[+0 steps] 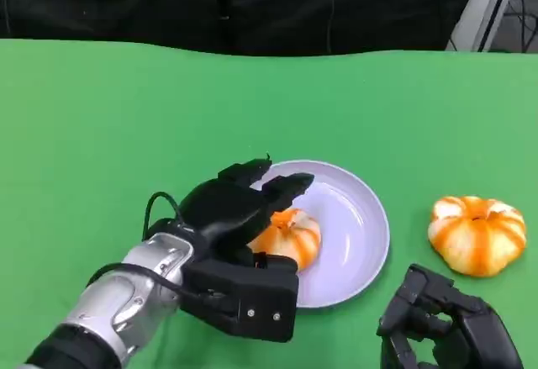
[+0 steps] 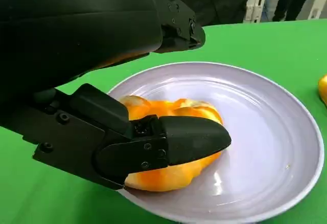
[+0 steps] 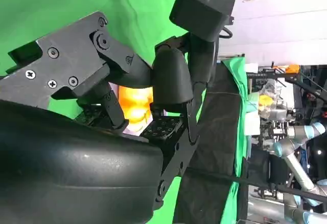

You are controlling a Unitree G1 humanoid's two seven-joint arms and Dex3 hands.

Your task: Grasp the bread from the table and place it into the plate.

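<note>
An orange-and-white pumpkin-shaped bread (image 1: 292, 234) lies on the near-left part of the pale lilac plate (image 1: 357, 218). My left hand (image 1: 239, 209) arches over it, fingers stretched out above and lifted off it. In the left wrist view the thumb (image 2: 179, 140) lies against the side of the bread (image 2: 173, 175), which rests on the plate (image 2: 265, 132). A second bread of the same kind (image 1: 477, 233) sits on the table to the right of the plate. My right hand (image 1: 445, 327) is near the front edge below it, fingers curled in around nothing; the right wrist view shows the bread on the plate past its fingers (image 3: 171, 76).
The green tabletop (image 1: 126, 125) stretches wide to the left and behind the plate. Its far edge meets a dark curtain (image 1: 252, 3). A metal stand leg (image 1: 492, 3) rises at the back right.
</note>
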